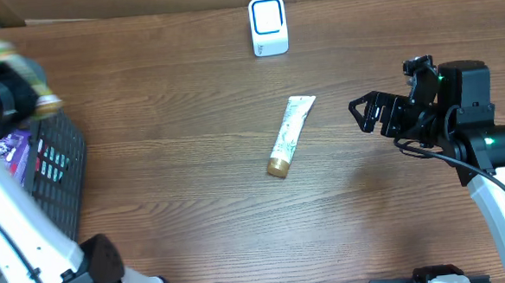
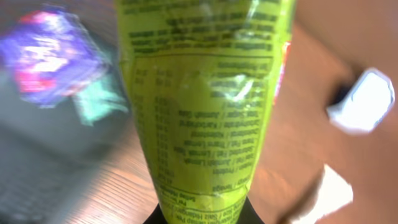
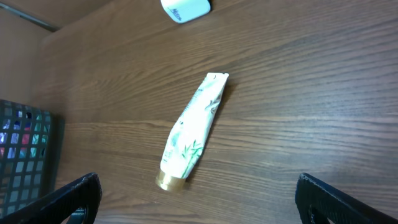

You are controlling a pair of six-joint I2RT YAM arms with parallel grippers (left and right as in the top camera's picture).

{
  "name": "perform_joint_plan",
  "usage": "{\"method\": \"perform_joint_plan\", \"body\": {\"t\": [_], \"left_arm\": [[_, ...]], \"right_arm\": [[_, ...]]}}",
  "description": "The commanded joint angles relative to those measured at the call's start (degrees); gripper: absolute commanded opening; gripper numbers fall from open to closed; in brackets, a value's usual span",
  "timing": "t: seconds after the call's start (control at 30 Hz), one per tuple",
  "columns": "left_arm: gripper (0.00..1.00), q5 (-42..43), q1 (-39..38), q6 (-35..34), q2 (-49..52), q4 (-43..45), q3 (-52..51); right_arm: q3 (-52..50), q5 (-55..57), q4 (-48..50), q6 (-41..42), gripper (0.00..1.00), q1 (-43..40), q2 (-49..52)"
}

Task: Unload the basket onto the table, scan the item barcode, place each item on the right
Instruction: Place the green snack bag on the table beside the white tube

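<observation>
Holding a green packet (image 2: pixel 205 106) clamped in the left gripper (image 2: pixel 200 215) near the surface's far-left corner, by the basket (image 1: pixel 59 160), with its long axis straight out from the jaws. Probably calls for a carry rightward along the far edge, over bare wood, to the white scanner (image 1: pixel 268 25), well apart. Leaving the right gripper (image 1: pixel 364 116) spread wide and empty near the right edge, beside the white tube (image 1: pixel 289 136) mid-surface.

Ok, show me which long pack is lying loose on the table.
The white tube with the gold cap, mid-table; the green packet is held up off it.
</observation>
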Motion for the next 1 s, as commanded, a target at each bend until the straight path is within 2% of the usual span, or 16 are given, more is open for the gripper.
{"method": "perform_joint_plan", "body": {"t": [0.0,0.2,0.4,0.67,0.73,0.8,0.87,0.97], "left_arm": [[0.04,1.55,-12.35,4.46,-0.52,-0.02,-4.66],[0.04,-0.42,-28.2,4.35,-0.52,8.39,-22.51],[0.04,-0.13,-37.81,2.84,-0.5,26.29,-44.0],[0.04,0.48,-46.8,1.55,-0.48,43.89,-62.4],[0.11,0.22,-48.46,-0.28,-0.48,45.81,-64.46],[0.35,0.26,-50.05,-2.08,-0.48,47.98,-65.75],[0.46,0.31,-50.29,-2.16,-0.48,48.81,-65.72],[0.49,1.01,-50.27,-3.17,-0.57,48.0,-65.31]], "right_arm": [[1.14,-0.24,0.11,-0.17,1.0,0.09,-0.35],[1.14,-0.24,0.11,-0.2,1.0,0.09,-0.35],[1.14,-0.24,-0.11,-0.17,1.0,0.09,-0.35],[1.14,-0.24,-0.09,-0.17,1.0,0.09,-0.35],[1.14,-0.24,-0.11,-0.17,1.0,0.09,-0.35],[1.14,-0.26,-0.09,-0.17,1.0,0.09,-0.35],[1.14,-0.24,0.39,-0.17,1.0,0.09,-0.35],[1.14,-0.24,1.7,-0.17,1.0,0.09,-0.35]]}}
